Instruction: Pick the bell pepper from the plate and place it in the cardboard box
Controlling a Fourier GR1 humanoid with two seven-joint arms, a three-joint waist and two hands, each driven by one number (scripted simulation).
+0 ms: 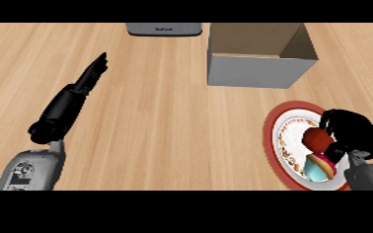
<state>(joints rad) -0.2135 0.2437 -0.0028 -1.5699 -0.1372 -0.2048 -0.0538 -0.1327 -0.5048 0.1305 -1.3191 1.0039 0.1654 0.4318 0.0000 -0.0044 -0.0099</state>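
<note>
A red bell pepper point(317, 139) lies on a round plate point(280, 128) with a red rim at the lower right of the wooden counter. My right hand point(351, 131) sits over the plate's right side, fingers curled round the pepper and hiding part of it. The open cardboard box point(255, 69) stands upright behind the plate, at the upper middle right. My left hand point(87, 76) rests at the left with fingers straight, pointing away, holding nothing.
A grey appliance point(164, 29) stands at the counter's far edge, just left of the box. Bare wood spreads between my left hand and the plate.
</note>
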